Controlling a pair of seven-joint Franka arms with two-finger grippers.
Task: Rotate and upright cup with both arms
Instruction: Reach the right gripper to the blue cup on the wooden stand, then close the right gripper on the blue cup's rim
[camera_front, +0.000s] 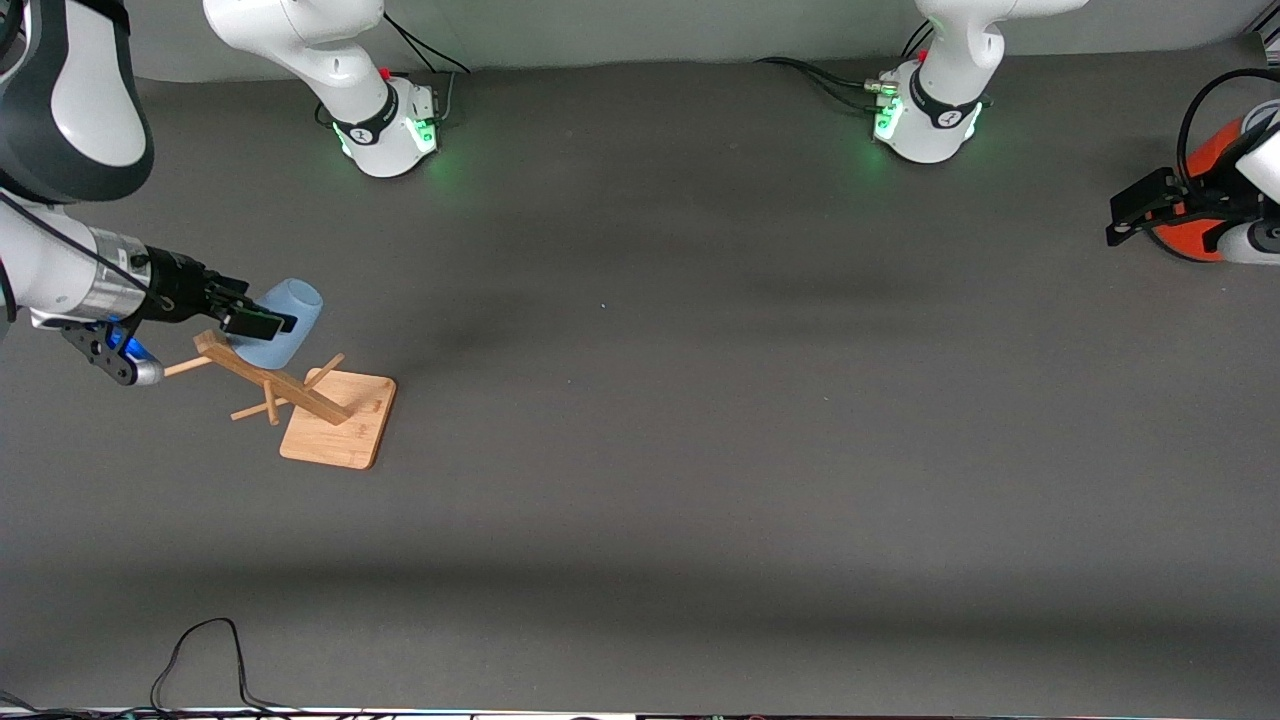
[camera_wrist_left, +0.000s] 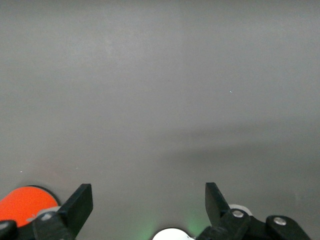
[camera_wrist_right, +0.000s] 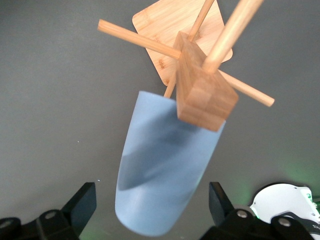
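Observation:
The light blue cup (camera_front: 292, 312) hangs tilted at the wooden rack (camera_front: 275, 380), apparently on one of its pegs, toward the right arm's end of the table. My right gripper (camera_front: 256, 320) is open around the cup. In the right wrist view the cup (camera_wrist_right: 165, 175) sits between the two black fingers (camera_wrist_right: 82, 205) with a gap on each side, its narrow end toward the camera. My left gripper (camera_front: 1120, 230) is open and empty over the left arm's end of the table, beside an orange cylinder. Grey table and part of a white robot base show between its fingers (camera_wrist_left: 80, 202).
The rack's square wooden base (camera_front: 340, 425) lies on the grey table, with the leaning post and pegs (camera_wrist_right: 202, 95) above it. The orange cylinder (camera_front: 1212, 150) stands at the left arm's end and also shows in the left wrist view (camera_wrist_left: 22, 202). Black cables (camera_front: 200, 650) lie at the table's near edge.

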